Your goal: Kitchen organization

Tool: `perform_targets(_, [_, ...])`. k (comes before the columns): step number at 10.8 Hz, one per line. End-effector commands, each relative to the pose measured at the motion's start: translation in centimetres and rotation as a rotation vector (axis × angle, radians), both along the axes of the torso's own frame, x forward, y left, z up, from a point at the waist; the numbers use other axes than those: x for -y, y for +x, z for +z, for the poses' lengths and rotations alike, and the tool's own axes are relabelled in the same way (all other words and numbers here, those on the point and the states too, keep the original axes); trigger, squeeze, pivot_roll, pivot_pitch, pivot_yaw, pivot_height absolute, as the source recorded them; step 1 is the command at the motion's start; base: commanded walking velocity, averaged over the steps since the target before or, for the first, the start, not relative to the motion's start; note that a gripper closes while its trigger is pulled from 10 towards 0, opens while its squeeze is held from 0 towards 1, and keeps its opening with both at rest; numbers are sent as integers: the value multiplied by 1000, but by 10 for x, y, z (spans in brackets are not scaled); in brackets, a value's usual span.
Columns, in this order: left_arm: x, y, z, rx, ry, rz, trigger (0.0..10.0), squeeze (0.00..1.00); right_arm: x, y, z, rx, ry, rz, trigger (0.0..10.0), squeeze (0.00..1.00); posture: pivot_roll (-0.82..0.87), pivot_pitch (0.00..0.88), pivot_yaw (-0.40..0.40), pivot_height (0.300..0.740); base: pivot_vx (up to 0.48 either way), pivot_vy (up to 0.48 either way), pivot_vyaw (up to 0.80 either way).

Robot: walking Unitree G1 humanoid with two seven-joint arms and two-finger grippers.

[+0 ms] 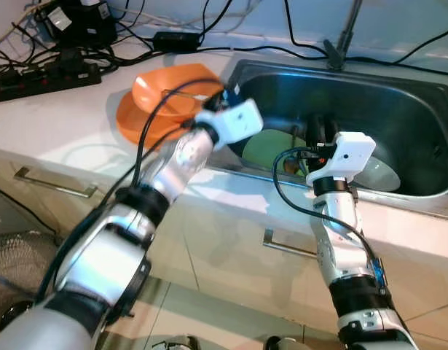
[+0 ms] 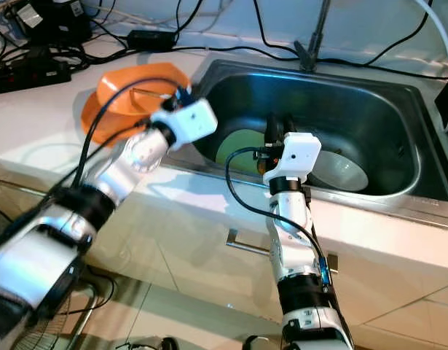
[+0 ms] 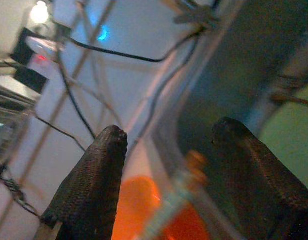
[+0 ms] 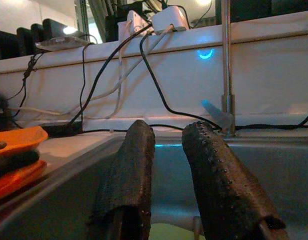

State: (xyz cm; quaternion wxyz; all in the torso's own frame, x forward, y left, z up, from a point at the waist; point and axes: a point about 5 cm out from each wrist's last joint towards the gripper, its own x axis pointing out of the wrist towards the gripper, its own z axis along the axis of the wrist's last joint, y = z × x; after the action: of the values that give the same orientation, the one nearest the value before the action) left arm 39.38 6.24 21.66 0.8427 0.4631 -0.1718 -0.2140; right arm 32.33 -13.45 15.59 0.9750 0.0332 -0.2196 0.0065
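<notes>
White countertop [image 1: 71, 120] surrounds a stainless-steel sink basin [image 1: 406, 124], the landmark for what follows. Stacked orange plastic dishes [image 1: 162, 98] rest on the counter just beside the sink's left rim; a round green plate [image 2: 242, 149] and a white bowl [image 2: 340, 171] lie on the sink floor. Black power strips and cables [image 1: 45, 73] crowd the counter behind the orange dishes, and a thin metal tap [image 2: 318, 29] rises at the sink's back edge.

Left gripper [image 3: 169, 145]: at the sink's left rim, over the edge of the orange dishes, fingers spread wide, holding nothing. Right gripper [image 4: 169, 145]: over the sink, higher than its rim, above the green plate, fingers narrowly parted, empty.

Risks, as judged: a sideways sweep of the left arm could push the orange stack off the counter or into the sink. The right fingers may slip on a flat, possibly wet plate. Water carried out of the sink could reach the power strips.
</notes>
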Motion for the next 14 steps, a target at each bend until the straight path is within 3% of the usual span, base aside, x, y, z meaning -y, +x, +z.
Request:
perform_targets(1, [1, 2, 10, 45, 0, 2, 10000, 0, 5, -6, -27, -112, 6, -23, 10000, 0, 22, 55, 84, 740, 0, 0, 0])
perform_targets(6, [2, 11, 3, -17, 50, 77, 10000, 0, 6, -14, -31, -131, 2, -26, 10000, 0, 4, 94, 85, 740, 0, 0, 0])
perform_targets(7, [-1, 12, 3, -16, 53, 92, 9098, 0, 6, -14, -31, -136, 2, -25, 10000, 0, 7, 95, 83, 740, 0, 0, 0])
perform_targets(8, [-2, 13, 4, -9, 49, 96, 0, 0, 6, -14, -30, -137, 2, -25, 10000, 0, 8, 94, 82, 740, 0, 0, 0])
perform_targets(14, [-2, 12, 4, 7, 50, 90, 0, 0, 4, -6, -25, -131, 3, -17, 10000, 0, 31, 77, 74, 740, 0, 0, 0])
